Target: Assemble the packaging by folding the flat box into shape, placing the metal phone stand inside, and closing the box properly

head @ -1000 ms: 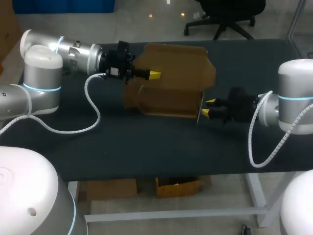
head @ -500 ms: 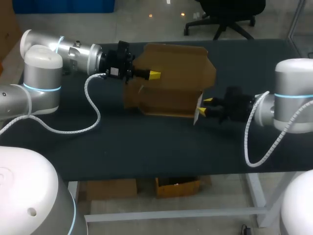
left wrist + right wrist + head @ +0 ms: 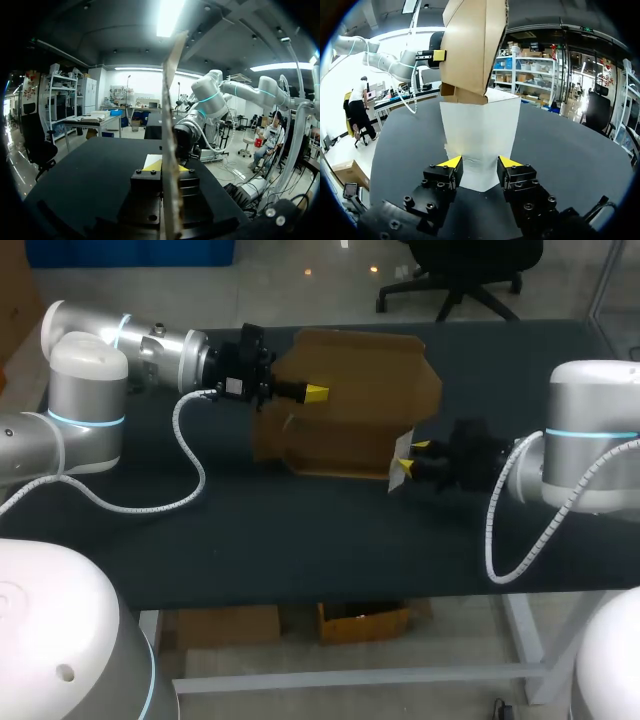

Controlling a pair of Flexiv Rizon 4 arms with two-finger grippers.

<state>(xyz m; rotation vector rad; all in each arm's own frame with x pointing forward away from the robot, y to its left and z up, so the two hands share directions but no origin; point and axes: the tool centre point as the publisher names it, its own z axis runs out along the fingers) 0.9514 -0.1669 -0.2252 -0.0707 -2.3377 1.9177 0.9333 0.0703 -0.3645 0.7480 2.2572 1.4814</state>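
Note:
A brown cardboard box [image 3: 350, 400], partly folded, stands on the black table [image 3: 250, 540]. My left gripper [image 3: 315, 392] is shut on its upper left panel, and in the left wrist view that panel [image 3: 170, 150] runs edge-on between the fingers of the left gripper [image 3: 162, 172]. My right gripper [image 3: 410, 458] is at the box's right end, open, its yellow tips against a white-faced flap [image 3: 400, 452]. In the right wrist view the flap [image 3: 480, 135] stands just ahead of the right gripper [image 3: 480, 162], spanning both tips, with the brown box [image 3: 470, 45] above it. No phone stand is visible.
The table's front half [image 3: 300, 560] and far right [image 3: 520, 370] are bare dark surface. My left arm's cable [image 3: 190, 470] loops over the table on the left. The table's front edge lies close below the right arm.
My right gripper has moved left, pushing the white flap in toward the box. The left arm and its grip on the panel have not changed.

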